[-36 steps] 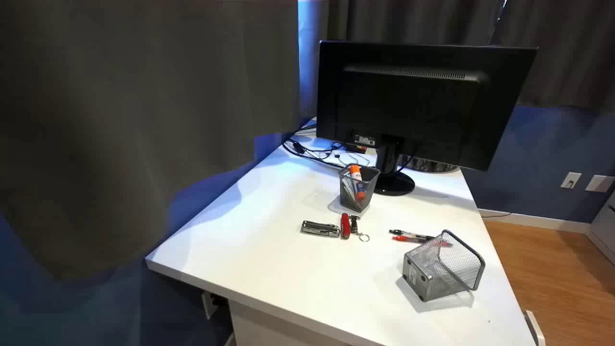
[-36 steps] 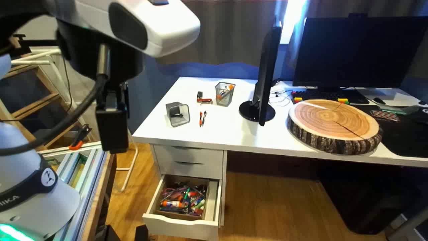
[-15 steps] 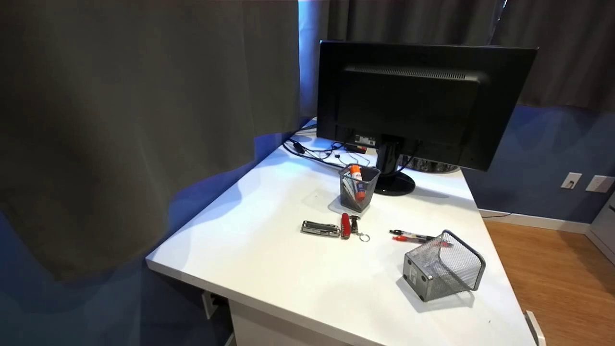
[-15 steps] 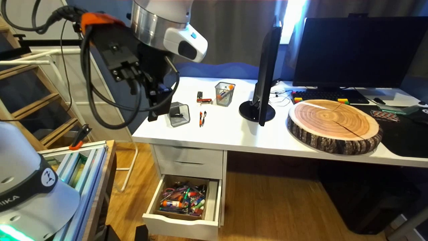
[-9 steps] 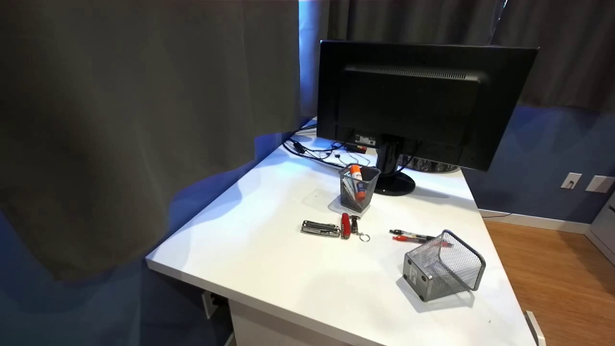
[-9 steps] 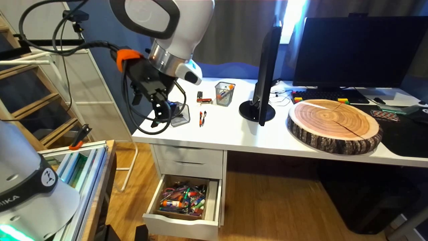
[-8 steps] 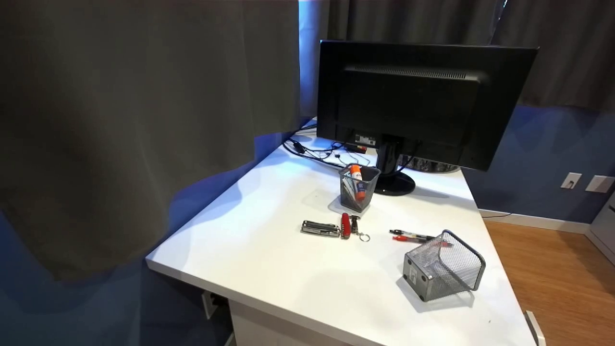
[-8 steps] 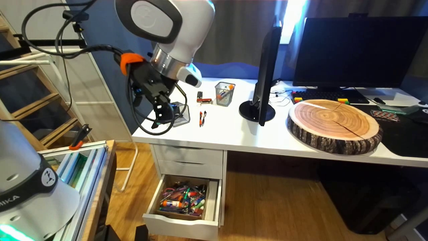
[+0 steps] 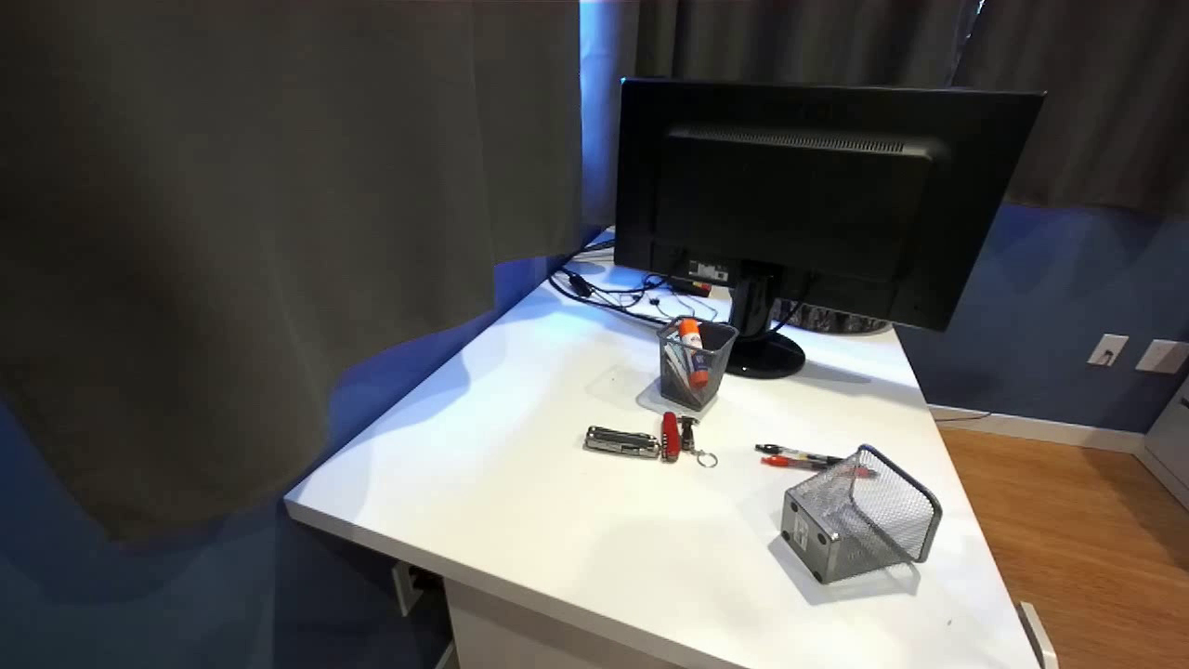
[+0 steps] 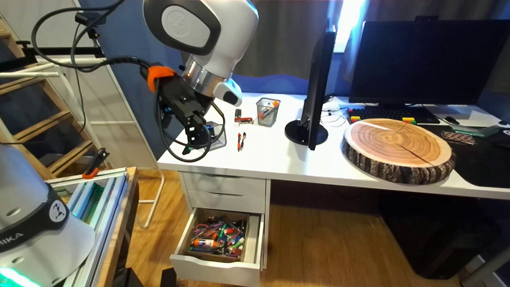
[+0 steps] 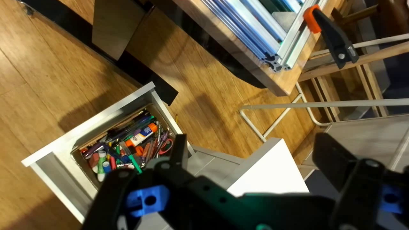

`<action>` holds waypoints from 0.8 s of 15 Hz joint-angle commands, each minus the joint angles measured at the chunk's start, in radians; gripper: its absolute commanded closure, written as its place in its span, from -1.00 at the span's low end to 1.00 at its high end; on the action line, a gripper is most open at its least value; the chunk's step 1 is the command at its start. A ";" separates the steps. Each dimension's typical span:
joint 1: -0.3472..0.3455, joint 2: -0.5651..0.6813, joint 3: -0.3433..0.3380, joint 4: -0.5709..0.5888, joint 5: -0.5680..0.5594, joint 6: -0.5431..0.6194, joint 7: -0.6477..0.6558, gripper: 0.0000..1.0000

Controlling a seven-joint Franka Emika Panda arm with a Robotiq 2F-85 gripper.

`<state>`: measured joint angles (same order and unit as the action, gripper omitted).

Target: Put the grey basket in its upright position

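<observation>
Near on white desk (image 9: pixel 520 492), grey basket (image 9: pixel 859 520) on its side; far, upright cup (image 9: pixel 687 397) holding glue stick (image 9: pixel 694 351). Wide-spread gripper (image 11: pixel 252 143).

Basket (image 9: pixel 859 520) grey (mesh-patterned); hand (image 11: pixel 252 143) black, partly blue.

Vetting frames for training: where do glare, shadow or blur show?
In an exterior view, the window glares white; in an exterior view, the grey mesh basket casts a soft shadow on the white desk; in the wrist view, the gripper looks dark and blurry.
</observation>
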<state>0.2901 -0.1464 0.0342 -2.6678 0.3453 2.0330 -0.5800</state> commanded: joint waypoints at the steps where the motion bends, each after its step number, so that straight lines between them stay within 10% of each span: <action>1: -0.017 0.028 0.032 -0.005 0.133 0.103 -0.069 -1.00; 6: 0.054 0.167 0.007 0.050 0.542 0.213 -0.342 -1.00; 12: -0.030 0.381 0.142 0.155 0.967 0.156 -0.701 -1.00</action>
<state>0.2944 0.1039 0.1274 -2.5928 1.1602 2.2222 -1.1273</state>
